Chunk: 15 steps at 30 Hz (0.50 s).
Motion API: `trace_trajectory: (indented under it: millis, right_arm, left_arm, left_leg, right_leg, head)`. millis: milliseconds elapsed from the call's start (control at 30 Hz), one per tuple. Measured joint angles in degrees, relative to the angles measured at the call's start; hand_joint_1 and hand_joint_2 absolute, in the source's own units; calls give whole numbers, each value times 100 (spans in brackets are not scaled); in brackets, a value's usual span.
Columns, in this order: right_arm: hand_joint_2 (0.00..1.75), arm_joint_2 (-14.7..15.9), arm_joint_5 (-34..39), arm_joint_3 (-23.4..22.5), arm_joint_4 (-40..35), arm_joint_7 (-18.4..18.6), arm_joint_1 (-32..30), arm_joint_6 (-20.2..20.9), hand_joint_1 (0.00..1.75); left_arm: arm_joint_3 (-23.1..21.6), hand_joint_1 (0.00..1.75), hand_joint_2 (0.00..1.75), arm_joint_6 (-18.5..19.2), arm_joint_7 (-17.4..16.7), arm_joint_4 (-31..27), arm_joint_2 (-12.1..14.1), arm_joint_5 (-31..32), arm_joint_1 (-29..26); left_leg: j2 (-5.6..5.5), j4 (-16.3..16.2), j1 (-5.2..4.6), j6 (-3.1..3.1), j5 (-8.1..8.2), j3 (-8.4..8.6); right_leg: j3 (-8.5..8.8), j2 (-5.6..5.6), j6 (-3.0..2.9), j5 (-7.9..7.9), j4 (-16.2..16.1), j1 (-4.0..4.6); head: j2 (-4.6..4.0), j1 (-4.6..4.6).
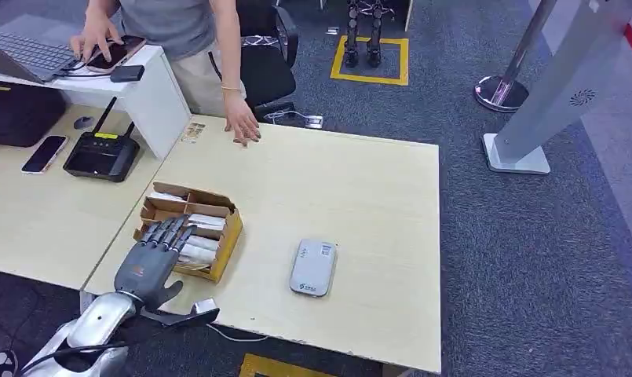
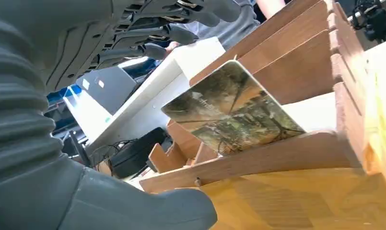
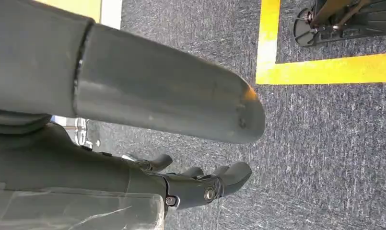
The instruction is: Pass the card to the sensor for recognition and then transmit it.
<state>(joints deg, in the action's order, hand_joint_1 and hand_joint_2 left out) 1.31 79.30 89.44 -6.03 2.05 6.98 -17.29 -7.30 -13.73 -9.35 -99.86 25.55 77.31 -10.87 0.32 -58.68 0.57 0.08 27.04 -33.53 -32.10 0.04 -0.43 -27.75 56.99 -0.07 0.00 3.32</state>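
A wooden card box (image 1: pixel 231 237) sits near the table's front left, with several cards (image 1: pixel 206 223) lying in its slots. In the left wrist view one card (image 2: pixel 230 111) with a brown-green picture leans in a slot of the box (image 2: pixel 296 154). My left hand (image 1: pixel 156 257) hovers over the box's near end, fingers (image 2: pixel 174 29) stretched out above the cards and thumb (image 2: pixel 133 206) spread away, holding nothing. The grey sensor (image 1: pixel 313 268) lies flat on the table to the right of the box. My right hand (image 3: pixel 162 108) hangs over the carpet, empty, with its fingers (image 3: pixel 207 183) loosely extended.
A person stands at the table's far side with one hand (image 1: pixel 242 129) on the tabletop and the other on a phone by a laptop (image 1: pixel 23 52). A black router (image 1: pixel 101 154) and a phone (image 1: pixel 44 154) lie on the adjoining left table. A white stand (image 1: pixel 532 118) rises at the right.
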Motion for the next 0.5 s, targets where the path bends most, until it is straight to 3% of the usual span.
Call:
trace_trajectory:
  millis: [500]
  right_arm:
    - [0,0,-33,0,2,22,0,0,0]
  left_arm:
    - [-94,0,175,52,-17,0,-59,-22,27]
  left_leg:
    - [0,0,0,0,0,0]
  right_leg:
    - [0,0,0,0,0,0]
  head:
    - [0,0]
